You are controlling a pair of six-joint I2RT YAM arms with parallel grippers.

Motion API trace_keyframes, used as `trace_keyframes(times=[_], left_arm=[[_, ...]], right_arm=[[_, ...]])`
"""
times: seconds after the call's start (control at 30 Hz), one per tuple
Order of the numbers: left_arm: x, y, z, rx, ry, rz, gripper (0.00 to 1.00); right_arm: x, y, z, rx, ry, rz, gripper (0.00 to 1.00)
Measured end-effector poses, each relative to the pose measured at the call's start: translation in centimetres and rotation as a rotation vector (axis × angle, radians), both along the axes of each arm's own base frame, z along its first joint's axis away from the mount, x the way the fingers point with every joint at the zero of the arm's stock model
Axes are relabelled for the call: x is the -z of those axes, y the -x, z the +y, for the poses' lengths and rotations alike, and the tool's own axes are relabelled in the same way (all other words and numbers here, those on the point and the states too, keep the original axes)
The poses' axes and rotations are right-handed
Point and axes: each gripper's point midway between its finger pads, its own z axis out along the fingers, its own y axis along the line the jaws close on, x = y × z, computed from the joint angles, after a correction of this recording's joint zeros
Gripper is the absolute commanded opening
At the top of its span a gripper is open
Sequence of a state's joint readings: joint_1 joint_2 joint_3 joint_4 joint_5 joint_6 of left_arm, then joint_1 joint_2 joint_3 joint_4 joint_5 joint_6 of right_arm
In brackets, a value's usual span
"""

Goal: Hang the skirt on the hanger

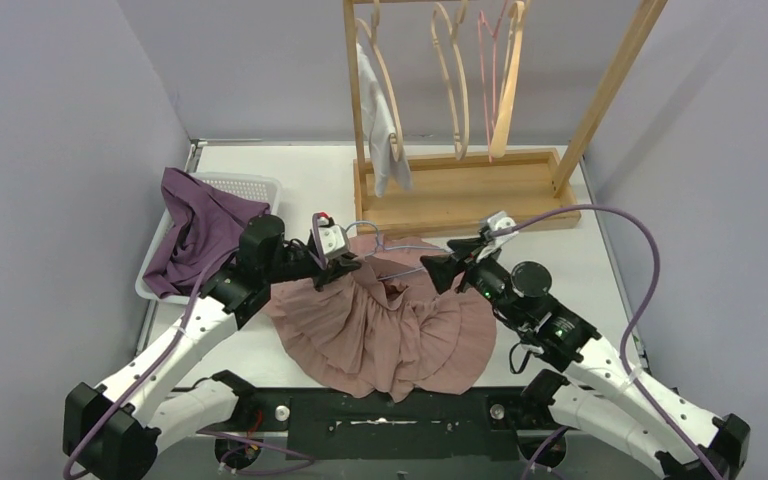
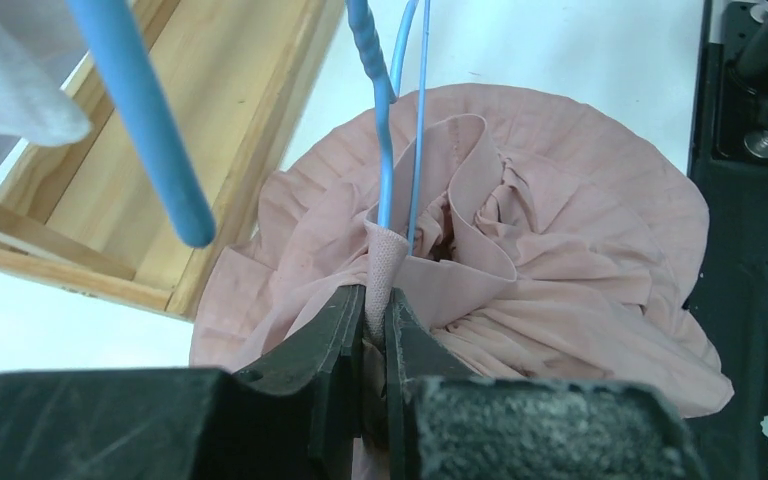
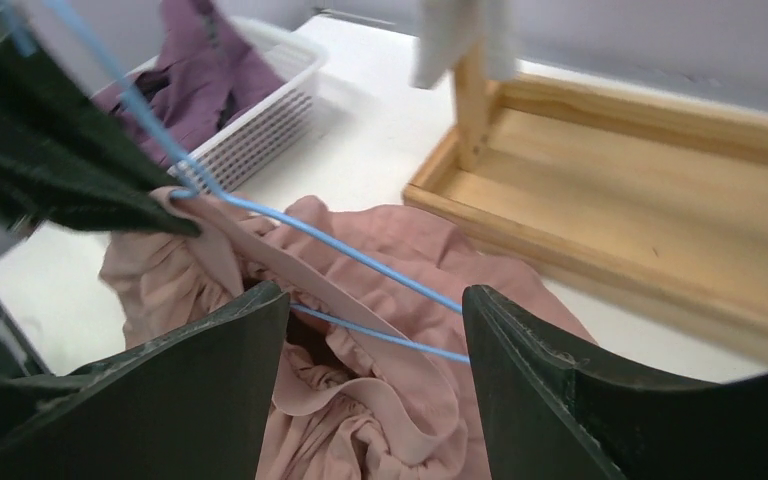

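Pink pleated fabric, the skirt (image 1: 380, 335), lay bunched in a rough fan on the white worktop (image 1: 300, 170), just in front of the wooden rack (image 1: 460, 190). My left hand (image 2: 375, 325) pinched tight on its ribbed waistband, where the thin blue wire hanger (image 2: 384, 160) entered the opening. My right hand (image 3: 375, 310) stood wide, the wire running between its black fingers (image 3: 210, 380). A purple cloth (image 1: 200, 225) slumped in a white mesh basket (image 1: 250, 185).

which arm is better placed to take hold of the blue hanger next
Right: the right gripper is open with the blue hanger wire between its fingers; the left gripper is shut on the skirt waistband.
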State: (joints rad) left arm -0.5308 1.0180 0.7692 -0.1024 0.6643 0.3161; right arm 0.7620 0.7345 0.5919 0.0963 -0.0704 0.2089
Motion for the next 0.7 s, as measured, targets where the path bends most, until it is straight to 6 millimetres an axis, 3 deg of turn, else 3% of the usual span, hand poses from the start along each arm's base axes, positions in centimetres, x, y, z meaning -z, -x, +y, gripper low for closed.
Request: trace_keyframes(times=[0.13,0.27,0.47,0.7], left_arm=[[-0.4,-0.4,0.5,-0.048,-0.003,0.011,0.0],[-1.0,-0.8,0.8,-0.079,-0.01,0.014,0.0],[-1.2,-1.2,1.0,-0.129,-0.003,0.044,0.0],[-1.4,-1.0,1.0,-0.147,0.021,0.09,0.0]], right_arm=[[0.5,-0.7,-2.7,0.183,-0.064,0.133,0.65],[4.3,-0.8,-4.0,0.304,-0.05,0.312,0.69],[9.6,-0.8,-4.4,0.397,-0.008,0.523,0.72],[12.2,-2.0,-3.4,0.443,-0.056,0.648,0.72]])
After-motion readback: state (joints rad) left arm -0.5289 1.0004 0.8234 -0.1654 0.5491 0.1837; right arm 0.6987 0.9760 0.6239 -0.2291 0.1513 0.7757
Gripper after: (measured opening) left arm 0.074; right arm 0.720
